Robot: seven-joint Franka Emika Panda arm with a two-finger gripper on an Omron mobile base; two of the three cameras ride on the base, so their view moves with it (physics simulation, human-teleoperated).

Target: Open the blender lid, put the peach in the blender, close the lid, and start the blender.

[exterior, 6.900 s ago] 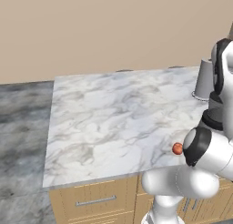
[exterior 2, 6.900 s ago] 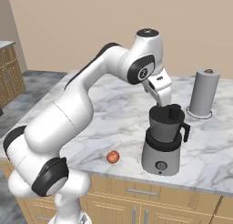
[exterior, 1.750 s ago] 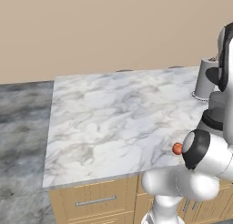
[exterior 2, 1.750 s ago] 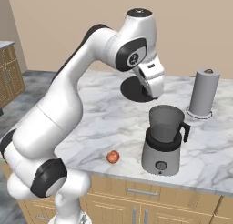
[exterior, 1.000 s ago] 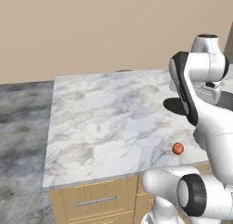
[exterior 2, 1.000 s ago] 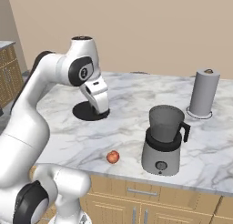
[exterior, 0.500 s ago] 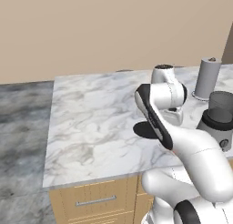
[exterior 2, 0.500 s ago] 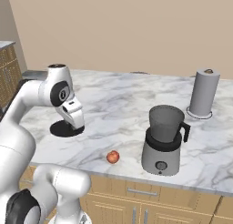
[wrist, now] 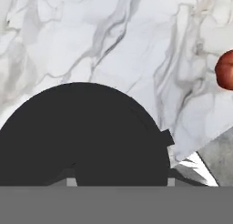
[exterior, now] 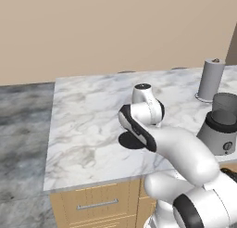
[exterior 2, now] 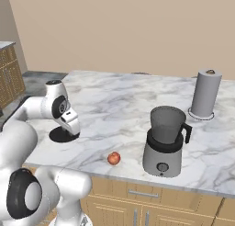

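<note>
A: Status check. Where do we stand on the lid (exterior 2: 61, 135)?

B: We see the lid off the jar, low on the counter (exterior 2: 119, 105) directly under the gripper (exterior 2: 69, 130). Whether it rests on the marble or hangs just above it, we cannot tell. In the hand view the lid (wrist: 86, 136) hides the fingertips, so we cannot tell whether the gripper grasps it or has let go.

A: And the rest?

B: The blender (exterior 2: 165, 141) stands open, well to one side of the gripper, with its jar apparently empty. The peach (exterior 2: 114, 158) lies on the counter between the gripper and the blender, nearer the blender. We judge step one nearly complete. Remaining: release the lid if held, load the peach, refit the lid, turn the knob (exterior 2: 160, 166).
</note>
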